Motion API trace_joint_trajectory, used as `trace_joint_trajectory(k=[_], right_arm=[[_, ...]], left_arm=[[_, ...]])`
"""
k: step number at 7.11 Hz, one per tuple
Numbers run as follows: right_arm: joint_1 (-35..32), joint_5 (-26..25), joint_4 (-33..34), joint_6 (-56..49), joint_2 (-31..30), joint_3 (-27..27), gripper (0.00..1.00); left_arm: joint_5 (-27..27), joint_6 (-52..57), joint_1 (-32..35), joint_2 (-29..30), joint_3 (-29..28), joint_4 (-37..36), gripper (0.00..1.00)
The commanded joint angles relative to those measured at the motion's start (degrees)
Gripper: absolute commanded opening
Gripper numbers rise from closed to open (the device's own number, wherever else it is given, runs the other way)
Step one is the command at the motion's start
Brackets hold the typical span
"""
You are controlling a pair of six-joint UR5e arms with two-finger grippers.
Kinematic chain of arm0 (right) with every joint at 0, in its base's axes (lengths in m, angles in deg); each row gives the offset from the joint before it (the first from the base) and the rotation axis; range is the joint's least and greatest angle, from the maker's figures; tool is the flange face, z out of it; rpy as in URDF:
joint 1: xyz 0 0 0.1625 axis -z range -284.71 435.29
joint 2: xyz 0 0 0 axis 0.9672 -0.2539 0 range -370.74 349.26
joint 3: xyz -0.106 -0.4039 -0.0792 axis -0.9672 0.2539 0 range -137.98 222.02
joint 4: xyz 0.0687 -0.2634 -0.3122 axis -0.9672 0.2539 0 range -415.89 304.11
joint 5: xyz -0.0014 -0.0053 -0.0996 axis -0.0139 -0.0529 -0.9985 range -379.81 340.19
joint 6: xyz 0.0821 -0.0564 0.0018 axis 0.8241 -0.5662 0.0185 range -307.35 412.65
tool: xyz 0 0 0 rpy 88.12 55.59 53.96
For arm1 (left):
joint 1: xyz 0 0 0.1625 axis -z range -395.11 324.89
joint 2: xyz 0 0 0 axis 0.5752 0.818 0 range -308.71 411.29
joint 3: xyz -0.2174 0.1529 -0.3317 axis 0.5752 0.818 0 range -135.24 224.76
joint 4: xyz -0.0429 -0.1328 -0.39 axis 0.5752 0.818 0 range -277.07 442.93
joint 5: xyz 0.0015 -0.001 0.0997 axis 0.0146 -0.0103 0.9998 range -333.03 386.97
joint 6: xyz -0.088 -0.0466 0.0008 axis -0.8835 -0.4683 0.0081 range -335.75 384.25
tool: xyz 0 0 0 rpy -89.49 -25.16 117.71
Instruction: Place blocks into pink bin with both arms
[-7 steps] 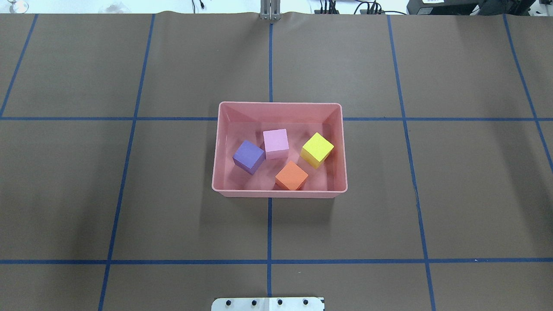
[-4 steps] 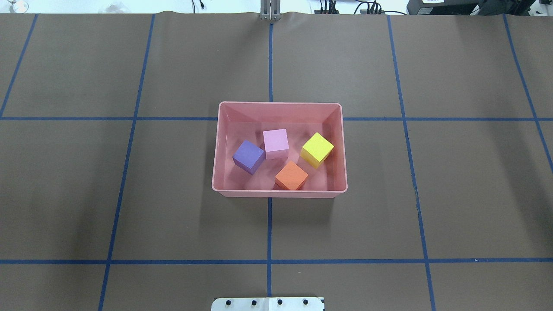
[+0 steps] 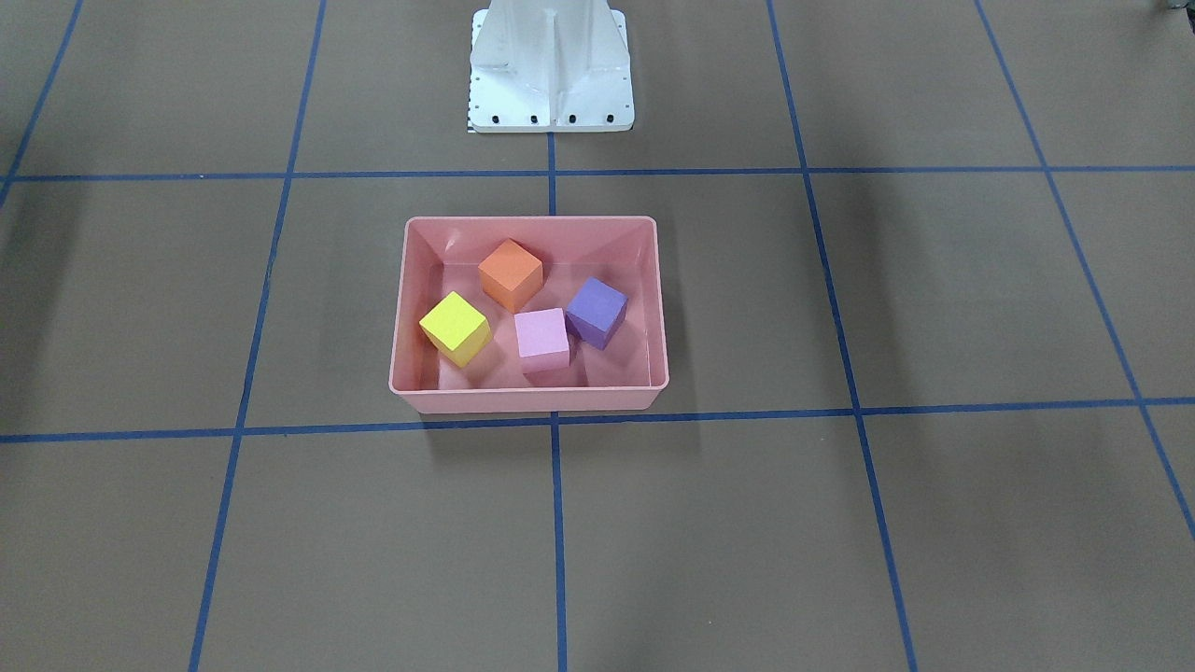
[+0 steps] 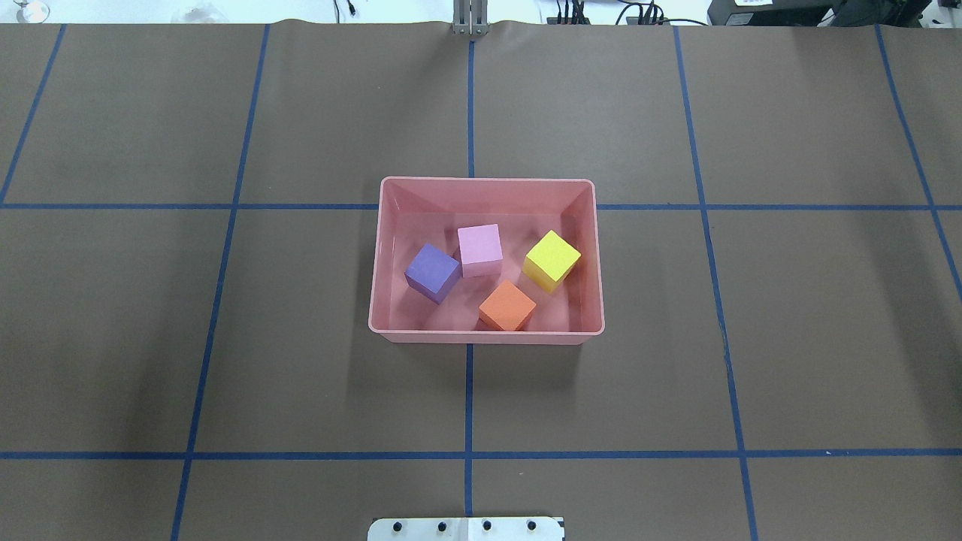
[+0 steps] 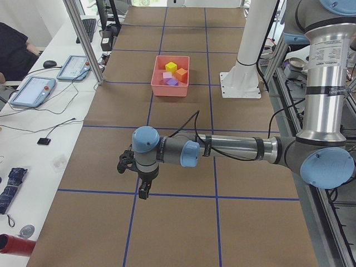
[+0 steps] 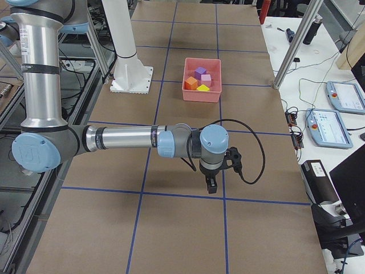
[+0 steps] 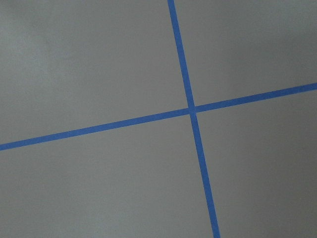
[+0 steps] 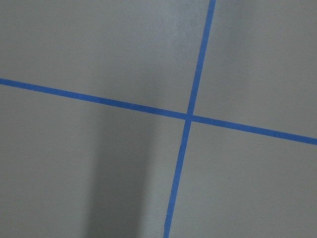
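neither gripper shows in the overhead or front-facing views. both wrist cameras catch only brown table paper (image 7: pixel 99 59) and a crossing of blue tape lines (image 7: pixel 191 109), with no fingers in frame. the left gripper (image 5: pixel 143 192) and right gripper (image 6: pixel 211 186) appear only from the table ends, small and dark, so i cannot tell whether either pincer is wide or narrow. nothing is visibly held.

the left arm (image 5: pixel 233 149) reaches out level over the table, wrist bent so its gripper points down above a tape line, well apart from the pink bin (image 4: pixel 487 181). the right arm (image 6: pixel 122 138) mirrors this at the other end.

the bin sits mid-table and holds all four blocks. the purple block (image 4: pixel 432 270) is just beside the light pink block (image 4: pixel 480 249), the yellow block (image 4: pixel 552 258) is toward the robot's right, and the orange block (image 4: pixel 507 305) is nearest the robot-side wall.
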Motion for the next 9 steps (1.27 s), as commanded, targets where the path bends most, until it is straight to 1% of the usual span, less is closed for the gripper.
trace_joint_trajectory(k=[1,9], right_arm=[[0.1,-0.1,-0.3,-0.1,-0.2,1.0,1.00],[1.4,-0.1,-0.3,0.0,0.0,1.2,1.00]], left_arm=[[0.0,0.0,0.1,0.0,0.1,0.0,1.00],[0.0,0.0,0.1,-0.5,0.5,0.0,1.00]])
